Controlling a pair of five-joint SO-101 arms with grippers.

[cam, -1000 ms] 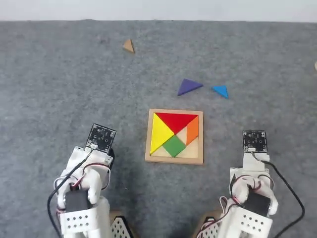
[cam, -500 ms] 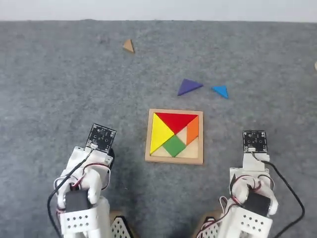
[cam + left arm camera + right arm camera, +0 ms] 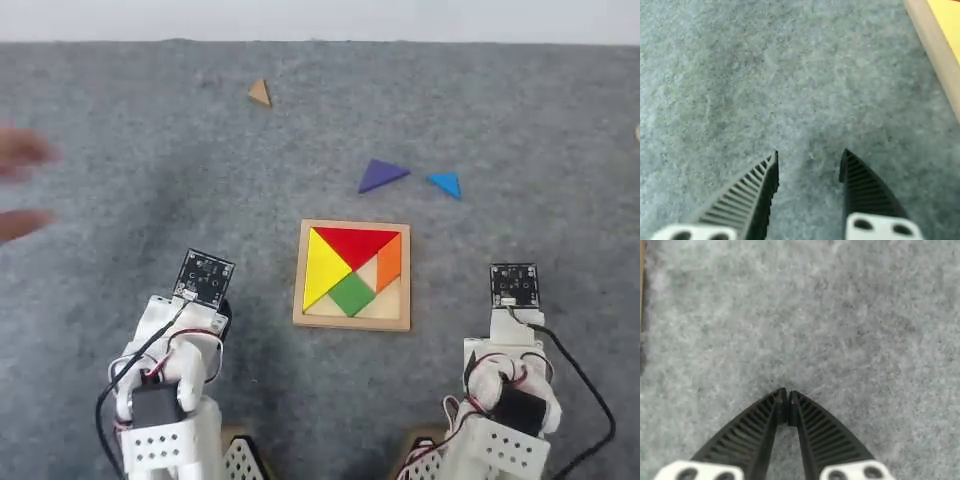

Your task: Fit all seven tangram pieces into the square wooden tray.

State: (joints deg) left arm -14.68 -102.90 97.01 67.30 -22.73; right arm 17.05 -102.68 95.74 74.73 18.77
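The square wooden tray [image 3: 352, 324] lies mid-table and holds a red triangle [image 3: 353, 245], a yellow triangle [image 3: 322, 270], a green square [image 3: 351, 294] and an orange piece [image 3: 389, 261]. Beyond it on the grey cloth lie a purple triangle [image 3: 382, 175], a small blue triangle [image 3: 445, 184] and, far back, a tan triangle [image 3: 259, 93]. My left gripper [image 3: 809, 160] is open over bare cloth, left of the tray's rim [image 3: 935, 50]. My right gripper [image 3: 788, 395] is shut on nothing, above the cloth to the right of the tray.
The left arm [image 3: 170, 380] and right arm [image 3: 508, 385] stand at the near edge on either side of the tray. Grey cloth covers the whole table up to the pale back wall [image 3: 320, 18].
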